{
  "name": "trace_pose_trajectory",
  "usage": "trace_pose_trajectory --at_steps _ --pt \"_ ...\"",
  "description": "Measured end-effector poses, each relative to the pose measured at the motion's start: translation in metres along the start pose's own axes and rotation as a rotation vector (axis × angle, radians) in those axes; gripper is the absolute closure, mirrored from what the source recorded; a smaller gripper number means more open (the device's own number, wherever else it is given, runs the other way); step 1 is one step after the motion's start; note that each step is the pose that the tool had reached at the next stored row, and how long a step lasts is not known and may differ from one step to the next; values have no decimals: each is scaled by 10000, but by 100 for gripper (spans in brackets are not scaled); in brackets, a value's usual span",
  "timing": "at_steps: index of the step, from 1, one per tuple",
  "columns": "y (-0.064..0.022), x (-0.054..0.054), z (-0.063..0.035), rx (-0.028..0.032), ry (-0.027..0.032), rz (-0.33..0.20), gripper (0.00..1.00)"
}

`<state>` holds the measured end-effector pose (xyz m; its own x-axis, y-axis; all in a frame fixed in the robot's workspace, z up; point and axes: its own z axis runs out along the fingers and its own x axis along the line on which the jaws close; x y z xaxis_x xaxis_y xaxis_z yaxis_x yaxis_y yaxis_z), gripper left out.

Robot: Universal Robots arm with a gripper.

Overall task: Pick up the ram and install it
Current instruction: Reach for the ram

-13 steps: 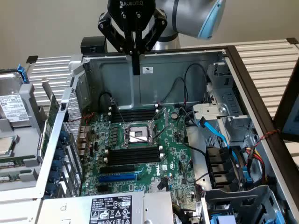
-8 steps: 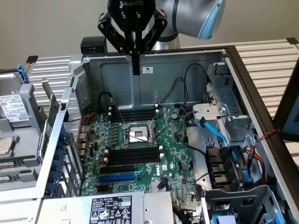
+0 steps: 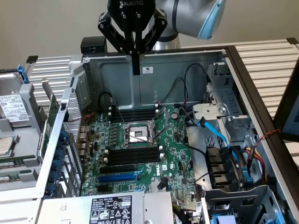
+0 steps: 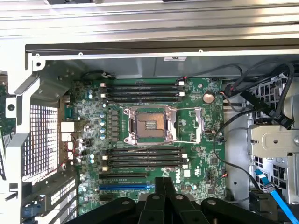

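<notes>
My gripper (image 3: pixel 136 69) hangs above the back wall of an open computer case (image 3: pixel 187 65), its two fingers shut together with nothing between them. In the wrist view the shut gripper (image 4: pixel 163 181) sits over the motherboard's (image 4: pixel 191 154) near edge. Long thin green sticks that look like the ram (image 3: pixel 50 122) lie in a grey tray outside the case wall on the exterior view's left, well away from the gripper. Black memory slots (image 3: pixel 133 155) lie on either side of the processor socket (image 3: pixel 137 134), and all look empty in the wrist view (image 4: pixel 142 158).
A blue expansion slot (image 3: pixel 117 177) lies near the front of the motherboard. Black and blue cables (image 3: pixel 219 135) and drive bays fill the case's side on the exterior view's right. A labelled power supply (image 3: pixel 110 209) sits at the front. Removed parts (image 3: pixel 11 121) lie outside on the left.
</notes>
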<state>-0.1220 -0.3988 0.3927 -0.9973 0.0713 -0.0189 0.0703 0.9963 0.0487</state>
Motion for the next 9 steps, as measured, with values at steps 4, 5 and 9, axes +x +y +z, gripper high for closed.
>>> trace_pose_trajectory --at_steps 4,5,9 --pt "-6 96 -1 -1 -1 -1 90" --pt "-9 141 -3 0 0 0 90" --pt "-22 322 -7 -1 -1 0 90"
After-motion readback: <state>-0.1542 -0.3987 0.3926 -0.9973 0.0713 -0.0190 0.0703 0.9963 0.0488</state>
